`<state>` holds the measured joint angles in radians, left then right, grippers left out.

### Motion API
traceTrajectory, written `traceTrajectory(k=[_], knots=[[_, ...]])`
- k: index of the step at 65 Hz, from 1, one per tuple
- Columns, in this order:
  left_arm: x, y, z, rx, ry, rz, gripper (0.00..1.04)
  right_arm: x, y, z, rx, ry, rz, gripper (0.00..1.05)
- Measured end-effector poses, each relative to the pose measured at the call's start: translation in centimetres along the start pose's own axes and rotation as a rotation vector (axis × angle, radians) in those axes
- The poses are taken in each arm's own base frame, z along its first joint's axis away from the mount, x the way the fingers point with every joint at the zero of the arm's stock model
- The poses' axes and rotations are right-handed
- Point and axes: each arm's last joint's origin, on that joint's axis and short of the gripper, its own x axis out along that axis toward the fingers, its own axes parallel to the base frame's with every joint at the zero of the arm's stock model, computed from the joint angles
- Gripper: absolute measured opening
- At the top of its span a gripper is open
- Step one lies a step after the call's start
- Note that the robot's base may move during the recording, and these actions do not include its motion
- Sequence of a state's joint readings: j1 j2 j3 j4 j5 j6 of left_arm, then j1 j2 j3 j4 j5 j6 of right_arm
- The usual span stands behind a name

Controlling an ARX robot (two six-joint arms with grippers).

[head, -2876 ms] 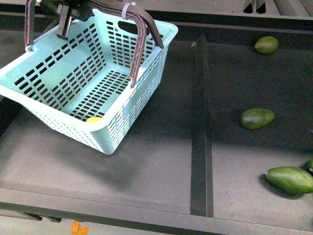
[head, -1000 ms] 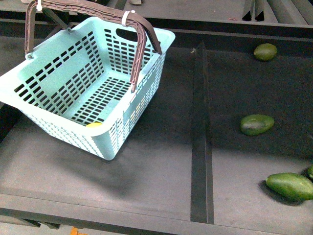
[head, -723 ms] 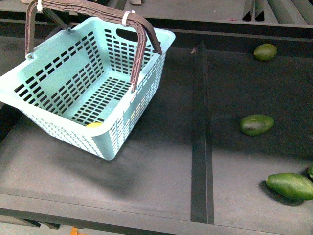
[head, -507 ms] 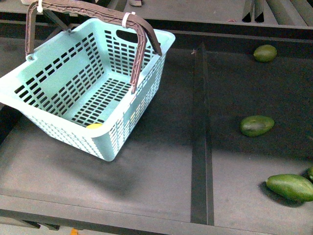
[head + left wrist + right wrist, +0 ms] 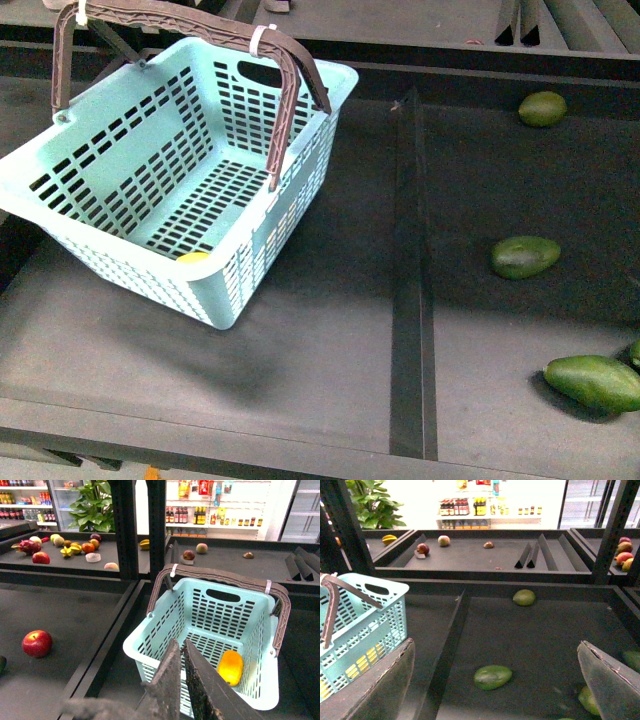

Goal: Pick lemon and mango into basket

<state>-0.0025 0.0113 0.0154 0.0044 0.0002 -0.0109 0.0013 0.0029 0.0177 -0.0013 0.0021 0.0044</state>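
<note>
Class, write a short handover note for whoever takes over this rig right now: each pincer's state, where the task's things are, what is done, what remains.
Left pincer: shut, empty, in front of the basket.
Right pincer: open, empty, in front of the compartment with the green mangoes.
Done: the lemon lies on the basket's floor, near a corner.
Left: no mango is in the basket yet. The nearest mango lies on the dark mat, right of the divider; others lie around it.

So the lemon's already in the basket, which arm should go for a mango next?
Probably the right. Its gripper, jaws wide open, looks down on the nearest green mango in the right-hand bay, while the left gripper, jaws shut, hangs in front of the basket holding the lemon.
</note>
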Motion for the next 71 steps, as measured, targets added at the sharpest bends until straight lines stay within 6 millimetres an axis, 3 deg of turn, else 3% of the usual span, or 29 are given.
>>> traceTrajectory(k=[28, 58, 71], knots=[[-0.03, 0.0, 0.01, 0.0, -0.002, 0.0, 0.04, 0.0, 0.0, 0.0, 0.0, 0.0, 0.0, 0.96], [-0.03, 0.0, 0.01, 0.0, -0.002, 0.0, 0.99, 0.0, 0.0, 0.0, 0.0, 0.0, 0.0, 0.96], [-0.03, 0.0, 0.01, 0.002, -0.002, 0.0, 0.98, 0.0, 0.0, 0.0, 0.0, 0.0, 0.0, 0.96]])
